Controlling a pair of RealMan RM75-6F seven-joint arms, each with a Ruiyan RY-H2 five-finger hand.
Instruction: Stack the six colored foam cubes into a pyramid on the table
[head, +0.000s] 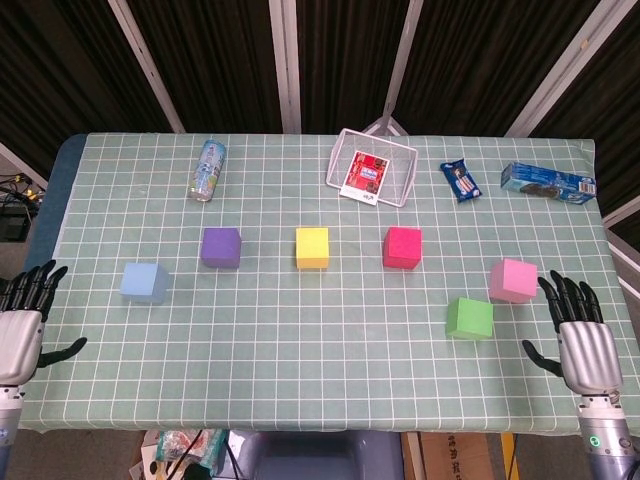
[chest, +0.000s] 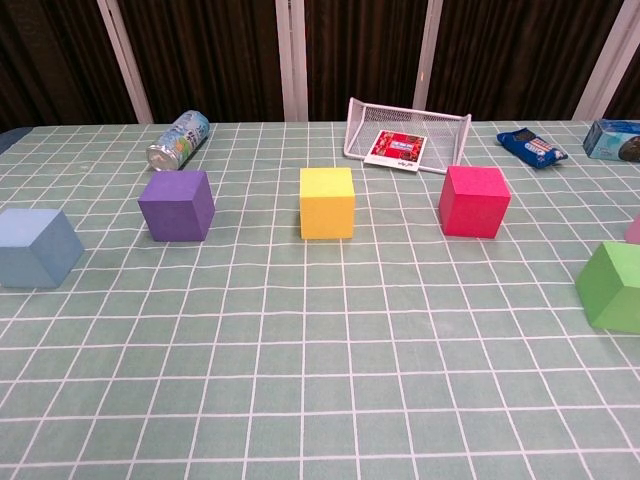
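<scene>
Six foam cubes lie apart on the checked table: blue (head: 144, 282) (chest: 36, 247) far left, purple (head: 220, 247) (chest: 177, 204), yellow (head: 312, 247) (chest: 327, 202) and red (head: 402, 247) (chest: 474, 201) in a row, green (head: 469, 318) (chest: 612, 286) and pink (head: 513, 280) at the right. My left hand (head: 20, 335) hovers at the table's front left corner, fingers spread, holding nothing. My right hand (head: 580, 343) is at the front right, open, just right of the green and pink cubes. Neither hand shows in the chest view.
At the back lie a drink can on its side (head: 207, 170), a tipped white wire basket (head: 373, 168) with a red card, a snack packet (head: 461, 181) and a blue biscuit box (head: 547, 182). The table's edges (head: 300, 425) lie close to both hands.
</scene>
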